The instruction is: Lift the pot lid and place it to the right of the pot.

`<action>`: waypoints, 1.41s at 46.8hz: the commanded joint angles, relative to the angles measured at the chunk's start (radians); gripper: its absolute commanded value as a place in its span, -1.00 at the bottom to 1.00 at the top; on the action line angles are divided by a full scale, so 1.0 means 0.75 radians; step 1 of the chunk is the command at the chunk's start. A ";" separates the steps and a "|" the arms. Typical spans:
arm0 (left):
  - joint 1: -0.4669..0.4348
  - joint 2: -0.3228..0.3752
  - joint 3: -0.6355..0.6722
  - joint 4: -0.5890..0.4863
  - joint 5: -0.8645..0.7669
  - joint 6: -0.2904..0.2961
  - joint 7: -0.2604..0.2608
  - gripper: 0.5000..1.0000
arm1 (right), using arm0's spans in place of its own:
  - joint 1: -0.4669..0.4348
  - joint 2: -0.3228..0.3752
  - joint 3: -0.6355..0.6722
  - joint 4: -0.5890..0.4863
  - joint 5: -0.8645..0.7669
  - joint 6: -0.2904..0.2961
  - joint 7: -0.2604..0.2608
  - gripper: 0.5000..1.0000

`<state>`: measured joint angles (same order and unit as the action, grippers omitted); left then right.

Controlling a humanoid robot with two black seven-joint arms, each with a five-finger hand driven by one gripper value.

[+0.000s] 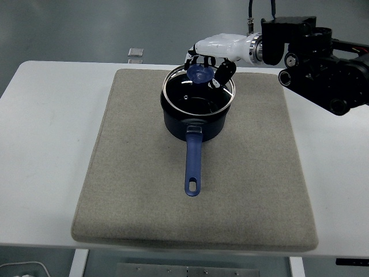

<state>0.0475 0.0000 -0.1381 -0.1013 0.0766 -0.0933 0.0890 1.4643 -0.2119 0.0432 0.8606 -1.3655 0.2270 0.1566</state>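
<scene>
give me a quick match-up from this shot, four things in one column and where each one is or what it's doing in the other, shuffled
Things:
1. pot lid
2. pot handle
3. right hand
4. mat

Places or states:
A. lies flat on the white table
B. tilted up off the pot's rim
C. points toward the table's near edge
D. fingers closed on the blue knob

Pairs: 1-B, 2-C, 3-D, 4-A

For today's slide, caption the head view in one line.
Right hand grips the glass lid's blue knob, tilting the lid off the blue saucepan.
</scene>
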 commanded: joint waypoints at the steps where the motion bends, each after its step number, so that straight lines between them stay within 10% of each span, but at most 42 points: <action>1: 0.000 0.000 0.000 0.000 0.000 0.000 0.000 1.00 | -0.001 -0.026 0.006 0.000 0.004 0.002 0.000 -1.00; 66: 0.000 0.000 0.000 0.000 0.002 0.000 0.000 1.00 | -0.204 -0.274 0.008 -0.145 0.082 -0.080 0.100 -1.00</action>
<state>0.0475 0.0000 -0.1381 -0.1014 0.0765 -0.0930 0.0890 1.3270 -0.4161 0.0486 0.7528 -1.3029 0.1688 0.2250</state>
